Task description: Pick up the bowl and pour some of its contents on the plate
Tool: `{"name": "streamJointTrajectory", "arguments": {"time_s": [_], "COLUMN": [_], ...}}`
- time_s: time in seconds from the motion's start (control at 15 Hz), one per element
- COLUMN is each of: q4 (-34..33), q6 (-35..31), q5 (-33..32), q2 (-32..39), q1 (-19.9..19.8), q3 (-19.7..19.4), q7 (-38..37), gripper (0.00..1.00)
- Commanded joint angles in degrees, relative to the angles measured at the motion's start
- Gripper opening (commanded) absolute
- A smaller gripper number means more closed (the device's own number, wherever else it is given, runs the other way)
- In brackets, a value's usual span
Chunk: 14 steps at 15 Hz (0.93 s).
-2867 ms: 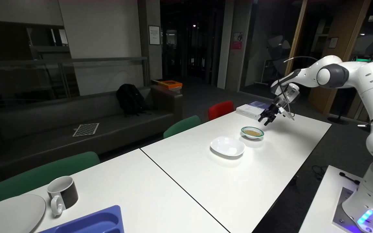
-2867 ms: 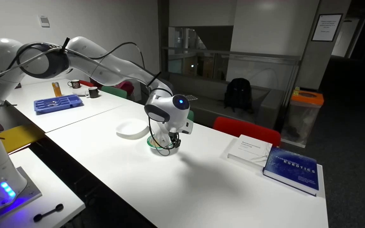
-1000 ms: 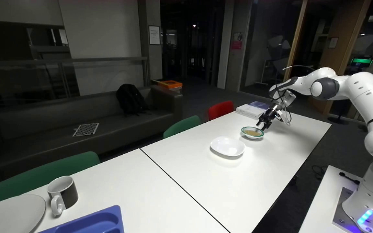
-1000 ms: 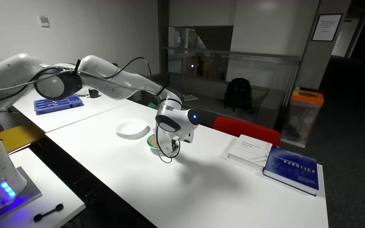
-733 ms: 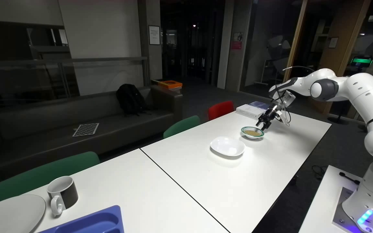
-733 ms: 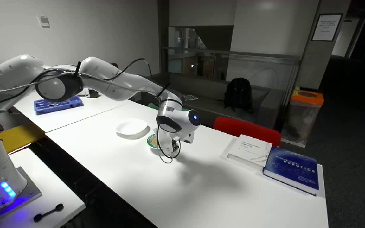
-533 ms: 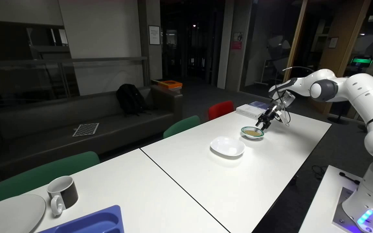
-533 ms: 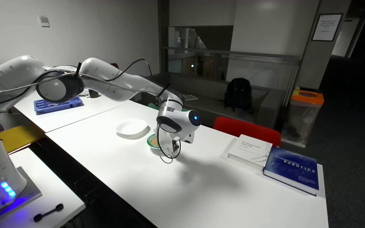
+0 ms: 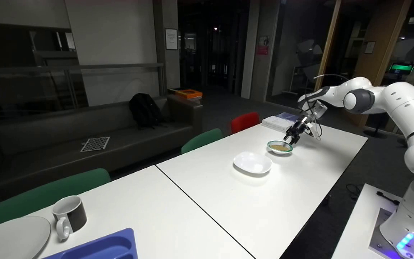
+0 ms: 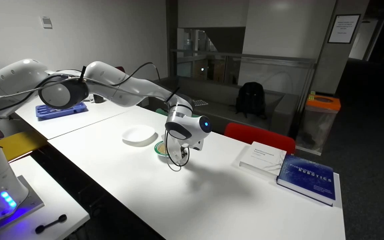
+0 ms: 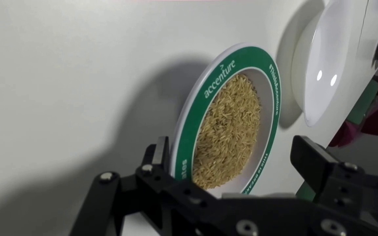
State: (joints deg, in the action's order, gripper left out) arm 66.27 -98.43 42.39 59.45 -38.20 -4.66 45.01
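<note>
Since the earliest frames, my arm [image 9: 408, 98] has dropped, bringing the end effector [image 11: 231, 144] down to the edge of the bowl [image 11: 192, 123]. Its jaws stand spread wide, and in my wrist view part of the bowl shows between them; the jaw on the left of that view is just beside the green rim, though from this angle I can't tell whether the two touch. The bowl sits upright on the white tabletop [image 11: 61, 65], lettering running around its rim, and the contents [image 11: 228, 134], a bed of tan grains, cover its bottom. Just past it I have the plate [image 11: 326, 55], white and glossy, near the bowl but apart from it on the same surface. To another side, a white book [image 10: 264, 158] and a blue book [image 10: 307, 178] lie next to each other toward the end of the tabletop. Along its long edge stand a red chair [image 9: 245, 122] and a green chair [image 9: 202, 139]. Well apart from the bowl, in an exterior view, I see a mug [image 9: 76, 217] beside a large grey dish [image 9: 16, 237], with a blue tray [image 9: 106, 248] near them. Beyond the chairs, a dark sofa [image 9: 63, 131] carries a black backpack [image 9: 145, 109] toward one end.
</note>
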Motion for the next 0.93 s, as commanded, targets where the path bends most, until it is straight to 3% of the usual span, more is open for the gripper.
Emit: {"name": "streamJointTrajectory", "arguments": {"time_s": [0.0, 0.87], "q4": [-2.0, -2.3], "q6": [2.8, 2.3], "q5": [0.0, -0.5], "q2": [0.3, 1.0], "q1": [-0.5, 0.2], "q3": [0.6, 0.4], "q7": [-0.4, -0.3], "gripper": [1.00, 1.00]}}
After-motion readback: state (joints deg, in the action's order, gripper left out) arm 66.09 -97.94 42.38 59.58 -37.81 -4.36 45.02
